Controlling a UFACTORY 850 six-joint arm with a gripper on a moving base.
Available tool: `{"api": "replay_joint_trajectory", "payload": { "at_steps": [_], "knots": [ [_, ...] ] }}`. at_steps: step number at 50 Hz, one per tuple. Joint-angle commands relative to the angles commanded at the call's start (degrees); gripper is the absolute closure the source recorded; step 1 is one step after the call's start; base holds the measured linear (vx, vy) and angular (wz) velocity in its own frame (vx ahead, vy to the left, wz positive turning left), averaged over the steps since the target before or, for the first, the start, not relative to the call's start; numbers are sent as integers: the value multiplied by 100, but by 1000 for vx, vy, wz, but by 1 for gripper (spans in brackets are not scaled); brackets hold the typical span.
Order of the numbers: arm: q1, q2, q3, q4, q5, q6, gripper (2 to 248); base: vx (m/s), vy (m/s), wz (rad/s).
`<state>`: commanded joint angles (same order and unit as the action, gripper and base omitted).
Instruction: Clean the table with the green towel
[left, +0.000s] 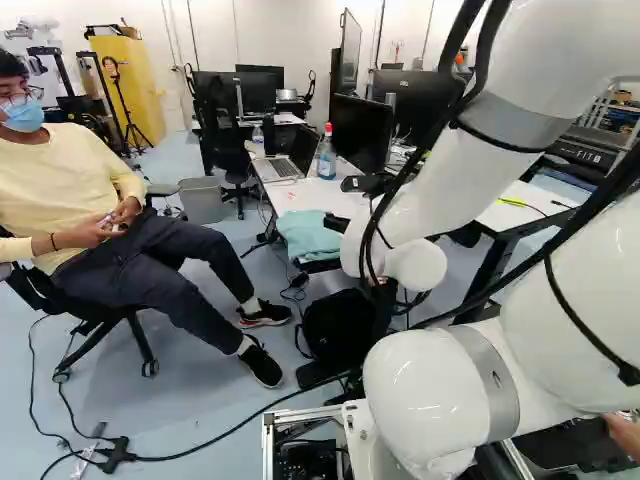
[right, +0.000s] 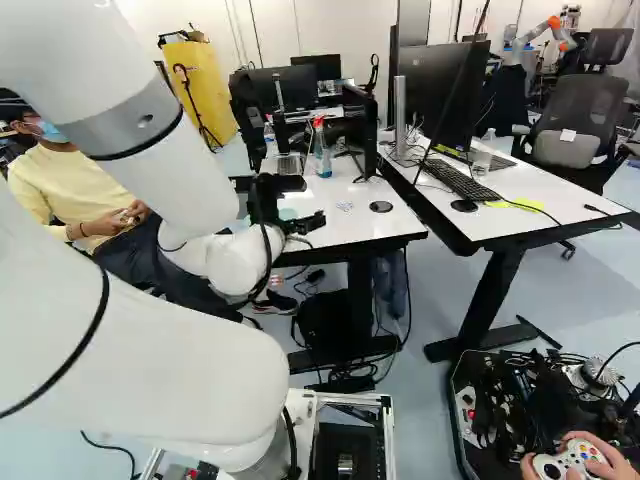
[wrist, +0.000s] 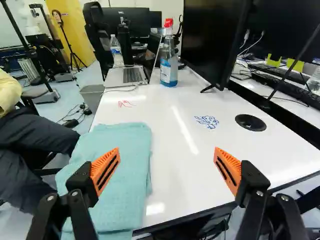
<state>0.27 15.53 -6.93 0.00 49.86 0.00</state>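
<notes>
Tool (wrist: 167, 150) of the single arm: spread wide, nothing between its pads, its two fingers out of line with the cloth; in the wrist view one orange pad (wrist: 100, 166) shows against the green towel and the other against bare surface. Green towel (wrist: 125, 145): folded, lying at the near corner of the white counter (wrist: 180, 175), with part of it apparently over the edge. Closing from this offset would probably catch only a margin of cloth, or none; the tool should first be centred on the towel and lowered. Too deep a descent would press the fingertips into the hard top, and a grip on one layer alone could let the folds slip open, or the overhang drag the cloth to the floor. Beyond the towel: a blue drawing (wrist: 206, 121) and, beside it, a round black disc (wrist: 251, 122), which a sweep might snag; farther along, red marks (wrist: 125, 104) — both sets of ink presumably the wiping targets, easily missed if the towel bunches. At the far part: laptop (wrist: 131, 75), spray bottle (wrist: 169, 70) and monitor (wrist: 212, 40). An overlong stroke could topple the bottle — tall and narrow — or jolt the laptop
</notes>
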Motion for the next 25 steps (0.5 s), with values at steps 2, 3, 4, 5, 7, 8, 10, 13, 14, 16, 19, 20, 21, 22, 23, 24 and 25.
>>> {"api": "replay_joint_trajectory", "payload": {
  "at_steps": [2, 3, 4, 5, 7, 8, 10, 13, 14, 16, 19, 20, 21, 22, 23, 24, 25],
  "knots": [
    [7, -5, -33, 0, -9, 0, 3, 0, 0, 0],
    [12, -7, -50, 0, -15, 0, 3, 0, 0, 0],
    [16, -9, -66, 0, -22, 0, 3, 0, 0, 0],
    [23, -11, -84, 0, -32, 0, 3, 0, 0, 0],
    [35, -12, -112, 0, -49, 0, 3, 0, 0, 0],
    [42, -17, -128, 0, -60, 0, 3, 0, 0, 0],
    [58, -33, -159, 0, -84, 0, 3, 0, 0, 0],
    [87, -70, -204, 0, -126, 0, 3, 0, 0, 0],
    [97, -84, -219, 0, -141, 0, 3, 0, 0, 0],
    [122, -114, -249, 0, -174, 0, 3, 0, 0, 0],
    [165, -162, -295, 0, -228, 0, 3, 0, 0, 0],
    [181, -178, -310, 0, -246, 0, 3, 0, 0, 0],
    [198, -195, -325, 0, -265, 0, 3, 0, 0, 0],
    [215, -212, -341, 0, -284, 0, 3, 0, 0, 0],
    [232, -229, -356, 0, -303, 0, 3, 0, 0, 0],
    [250, -246, -371, 0, -322, 0, 3, 0, 0, 0],
    [268, -263, -386, 0, -342, 0, 3, 0, 0, 0]
  ]
}}
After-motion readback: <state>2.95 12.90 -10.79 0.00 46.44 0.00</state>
